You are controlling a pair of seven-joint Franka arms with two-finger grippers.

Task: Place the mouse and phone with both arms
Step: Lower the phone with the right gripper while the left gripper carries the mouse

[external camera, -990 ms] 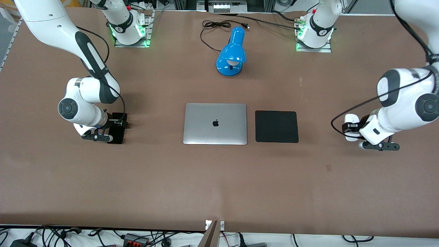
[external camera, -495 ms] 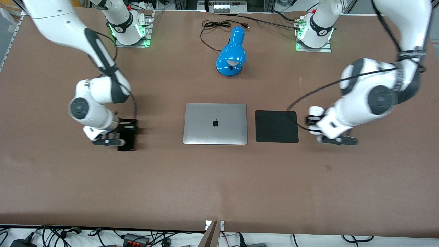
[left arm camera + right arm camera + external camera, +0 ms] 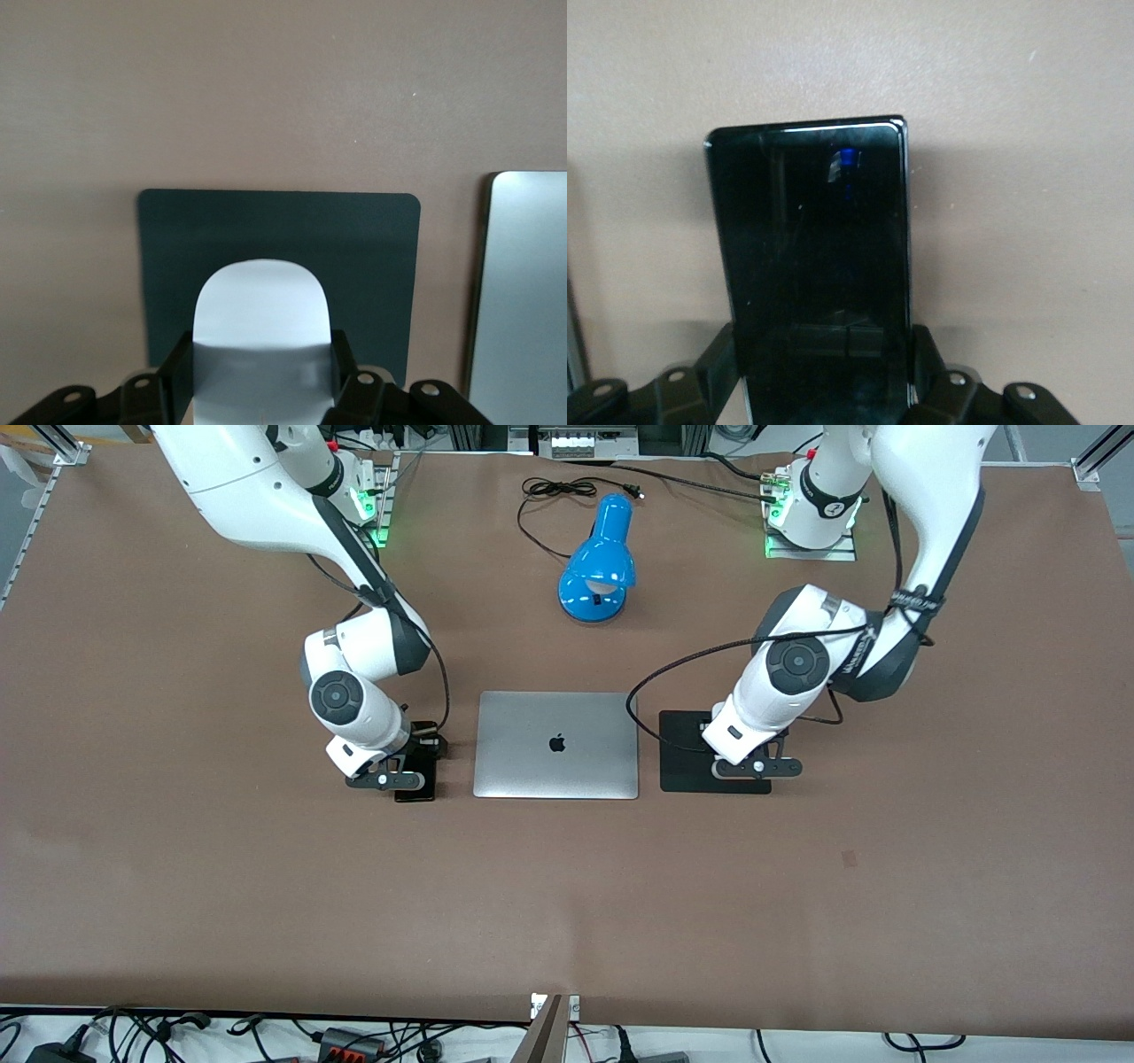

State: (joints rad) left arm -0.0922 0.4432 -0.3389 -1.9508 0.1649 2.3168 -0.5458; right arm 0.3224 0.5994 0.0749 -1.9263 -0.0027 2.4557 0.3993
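Between the left gripper's (image 3: 262, 390) fingers sits the mouse (image 3: 261, 341), clamped, now over the black pad (image 3: 687, 755), having swung in from the table's end; release looks next; the right gripper (image 3: 824, 390), closed on the phone (image 3: 811, 257), has likewise travelled to just beside the laptop (image 3: 556, 744).

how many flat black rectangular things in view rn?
2. The phone is held in the right gripper, beside the laptop. The black pad lies beside the laptop's opposite edge, under the left gripper. None hidden, apparently.
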